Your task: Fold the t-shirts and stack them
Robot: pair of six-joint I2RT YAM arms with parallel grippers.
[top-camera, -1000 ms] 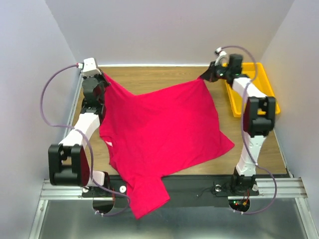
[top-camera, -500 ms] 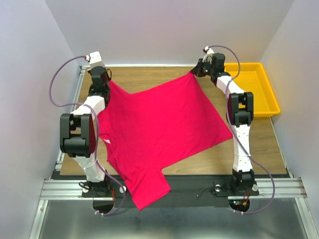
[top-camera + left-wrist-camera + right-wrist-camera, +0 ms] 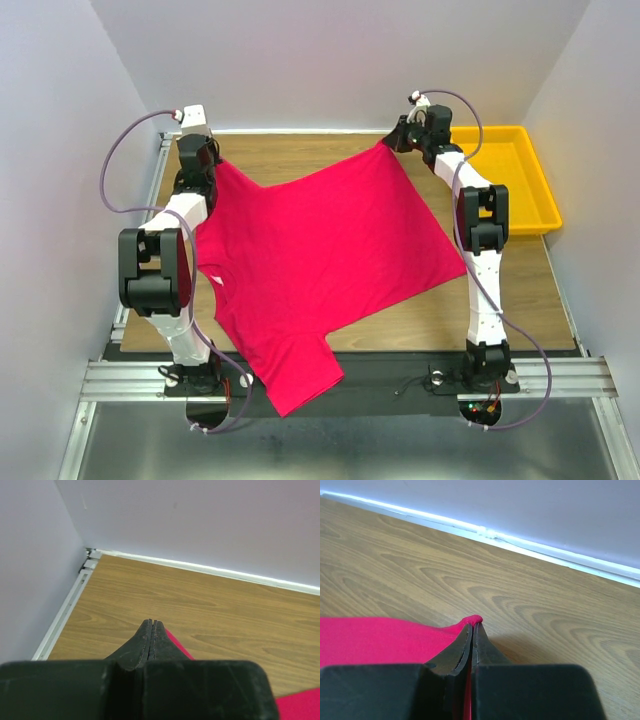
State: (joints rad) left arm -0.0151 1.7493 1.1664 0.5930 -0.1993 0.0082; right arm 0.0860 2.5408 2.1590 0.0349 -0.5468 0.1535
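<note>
Both pairs of jaws are pinched tight on cloth: the left gripper (image 3: 151,626) and the right gripper (image 3: 472,626) each clamp a far corner of the crimson t-shirt (image 3: 320,250). It is stretched across the wood-grain table (image 3: 300,150), and its near end drapes over the front edge. Pale lilac walls (image 3: 330,60) enclose three sides. A yellow tray (image 3: 505,175) sits at the far right.

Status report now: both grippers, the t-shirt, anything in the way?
Left gripper shut on t-shirt, far left corner; right gripper shut on far right corner. T-shirt spread out, not folded. Yellow tray far right, clear of the cloth.
</note>
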